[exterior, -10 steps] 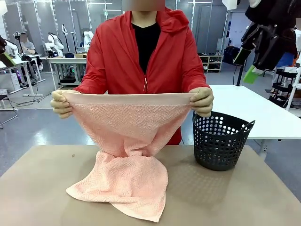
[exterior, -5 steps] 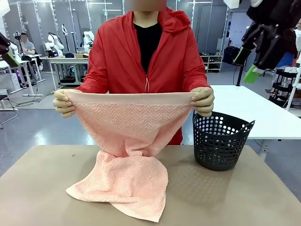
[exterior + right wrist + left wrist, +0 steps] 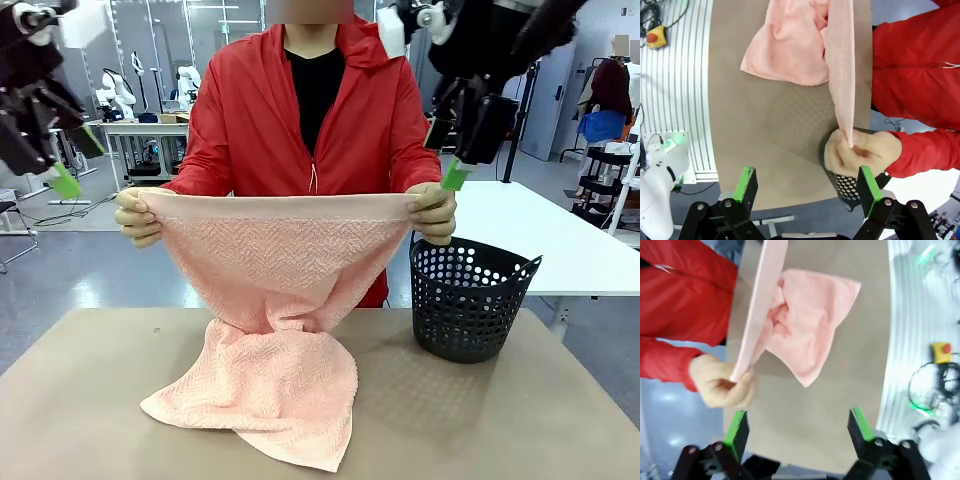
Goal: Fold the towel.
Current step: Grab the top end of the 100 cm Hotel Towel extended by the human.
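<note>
Upper left of the front view: the left gripper [image 3: 78,160] hangs above table level, its jaws spread wide and empty. Centre frame is the towel [image 3: 280,260], salmon-pink terry with a herringbone weave and a smooth plain band along its top edge. A person's hands [image 3: 135,218] pinch the two top corners and hold the band taut. The upper half hangs like a curtain and the lower half lies bunched in soft folds on the tan table [image 3: 80,400]. Upper right, the right gripper [image 3: 447,155] hovers close above the nearer held corner, likewise spread and empty. Lower right stands a black perforated plastic basket [image 3: 470,300], round and rigid.

Judgement: presentation stage — folding not begun. The next move calls for each gripper to close on the band at a top corner, beside the person's fingers, not on them.
</note>
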You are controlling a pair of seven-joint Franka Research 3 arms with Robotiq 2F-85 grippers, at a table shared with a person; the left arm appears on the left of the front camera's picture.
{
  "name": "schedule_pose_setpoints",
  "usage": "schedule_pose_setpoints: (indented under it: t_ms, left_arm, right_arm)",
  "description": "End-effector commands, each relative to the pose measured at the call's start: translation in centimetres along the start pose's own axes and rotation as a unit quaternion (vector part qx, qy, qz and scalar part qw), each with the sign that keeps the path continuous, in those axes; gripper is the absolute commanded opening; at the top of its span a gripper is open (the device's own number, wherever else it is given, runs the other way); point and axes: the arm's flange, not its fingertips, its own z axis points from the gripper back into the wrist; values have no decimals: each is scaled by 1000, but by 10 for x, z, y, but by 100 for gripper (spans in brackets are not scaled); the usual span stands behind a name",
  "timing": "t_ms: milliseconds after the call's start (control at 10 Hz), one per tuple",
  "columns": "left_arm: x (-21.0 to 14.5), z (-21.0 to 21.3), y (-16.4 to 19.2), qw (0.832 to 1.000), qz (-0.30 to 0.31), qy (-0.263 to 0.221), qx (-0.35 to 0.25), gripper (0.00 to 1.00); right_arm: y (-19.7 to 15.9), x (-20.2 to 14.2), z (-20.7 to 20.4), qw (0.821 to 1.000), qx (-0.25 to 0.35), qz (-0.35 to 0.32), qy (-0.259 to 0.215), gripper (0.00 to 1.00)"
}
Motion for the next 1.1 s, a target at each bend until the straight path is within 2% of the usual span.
schedule_pose_setpoints:
  t_ms: [0, 200, 400, 800, 1000]
  left_arm:
    - [31, 1, 9, 998, -15, 53, 24, 100]
    - [55, -10, 18, 997, 9, 74, 19, 100]
    - [66, -21, 25, 996, -1, 85, 23, 100]
    - [73, -40, 41, 995, -8, 94, 22, 100]
    - [67, -66, 56, 995, -18, 97, 18, 100]
  right_arm:
    - [-9, 20, 6, 1000, -11, 2, 25, 100]
    - [-17, 34, -2, 999, -15, -10, 45, 100]
    - [-21, 42, -5, 999, -18, -4, 42, 100]
    - [-36, 48, -21, 999, -23, -10, 41, 100]
    - [-43, 50, -50, 999, -17, -11, 42, 100]
